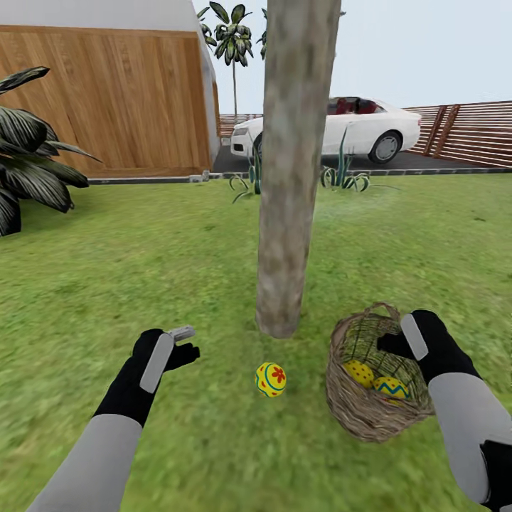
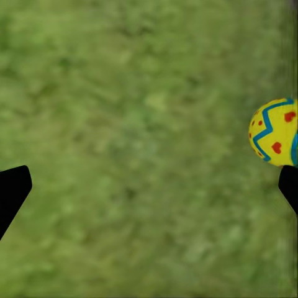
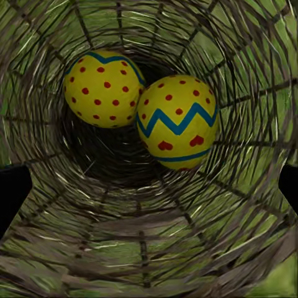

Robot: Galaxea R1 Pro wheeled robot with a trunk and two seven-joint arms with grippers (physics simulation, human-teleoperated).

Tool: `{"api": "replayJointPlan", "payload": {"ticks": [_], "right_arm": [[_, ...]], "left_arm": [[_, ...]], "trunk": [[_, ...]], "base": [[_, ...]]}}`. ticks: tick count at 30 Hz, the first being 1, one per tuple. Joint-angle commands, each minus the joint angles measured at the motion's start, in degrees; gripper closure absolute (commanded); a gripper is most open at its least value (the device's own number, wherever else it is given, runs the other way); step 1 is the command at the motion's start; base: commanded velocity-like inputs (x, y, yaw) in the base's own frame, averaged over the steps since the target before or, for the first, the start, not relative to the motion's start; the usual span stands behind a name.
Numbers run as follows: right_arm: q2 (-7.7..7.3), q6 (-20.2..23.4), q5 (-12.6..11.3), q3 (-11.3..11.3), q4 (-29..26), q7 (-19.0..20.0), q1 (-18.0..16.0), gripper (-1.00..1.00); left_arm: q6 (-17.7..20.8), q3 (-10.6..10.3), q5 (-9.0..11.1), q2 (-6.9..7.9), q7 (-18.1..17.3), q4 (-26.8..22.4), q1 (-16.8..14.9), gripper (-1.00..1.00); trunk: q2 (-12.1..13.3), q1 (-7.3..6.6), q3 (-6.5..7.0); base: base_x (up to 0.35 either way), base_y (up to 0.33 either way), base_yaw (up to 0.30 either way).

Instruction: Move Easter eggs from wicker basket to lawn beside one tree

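1 Easter egg (image 1: pixel 271 379) lies by the tree (image 1: pixel 288 213); right gripper (image 3: pixel 149 186), jaws wide, faces 2 eggs (image 3: pixel 177 122) in the wicker basket (image 1: pixel 355 405) — best descend centred on the nearer; left gripper (image 1: pixel 186 343) open, empty.

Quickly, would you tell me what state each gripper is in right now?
Left gripper: open, empty, above the lawn near an egg.
Right gripper: open, empty, at the mouth of the wicker basket.
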Motion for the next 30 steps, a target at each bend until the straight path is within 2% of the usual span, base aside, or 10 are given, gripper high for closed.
{"api": "replayJointPlan", "payload": {"ticks": [1,3,4,8,13,17,22,26,30], "right_arm": [[0.05,0.1,-0.6,0.0,1.4,-0.5,0.0,-1.0],[0.17,0.1,-0.7,0.0,4.0,-0.4,0.0,-1.0],[0.54,0.1,-0.7,0.1,7.2,-0.3,0.0,-1.0],[2.04,0.1,-0.7,0.2,9.3,-0.3,0.0,-1.0],[2.47,0.1,-0.7,0.2,9.8,-0.3,0.0,-1.0],[2.42,0.1,-0.7,0.1,9.9,-0.3,0.0,-1.0],[2.19,0.2,-0.5,0.3,9.9,-0.4,0.0,-1.0],[1.85,0.2,-0.3,0.3,9.8,-0.4,0.0,-1.0],[0.59,0.1,-0.2,0.3,9.8,-0.5,0.0,-1.0]], "left_arm": [[0.1,0.1,0.4,-0.46,0.6,-0.1,0.0,-1.0],[0.1,0.1,0.3,-0.9,0.6,-0.1,0.0,-1.0],[0.1,0.1,0.3,-1.27,0.7,-0.1,0.0,-1.0],[0.1,0.1,0.3,-1.65,0.7,-0.1,0.0,-1.0],[0.1,0.2,0.2,-1.71,0.7,-0.1,0.0,-1.0],[0.1,0.1,0.3,-1.73,0.7,-0.1,0.0,-1.0],[0.3,-0.2,0.5,-1.86,0.2,0.7,0.0,-1.0],[0.2,-0.2,0.6,-2.01,0.3,1.8,0.0,-1.0],[0.2,-0.2,0.6,-2.06,0.3,2.0,0.0,-1.0]], "trunk": [[0.0,0.0,-0.05],[0.0,0.0,-0.05],[0.0,0.0,-0.05],[0.0,0.0,-0.05],[0.0,0.0,-0.05],[0.0,0.0,-0.05],[0.0,0.0,-0.05],[-0.1,0.1,-0.94],[-0.1,0.21,-1.83]], "base": [[0.156,-0.191,0.0],[0.187,-0.2,0.0],[0.218,-0.19,0.0],[0.267,-0.099,0.0],[0.317,-0.016,0.0],[0.266,-0.002,0.0],[0.026,0.0,0.0],[0.003,0.0,0.0],[0.0,0.0,0.0]]}}
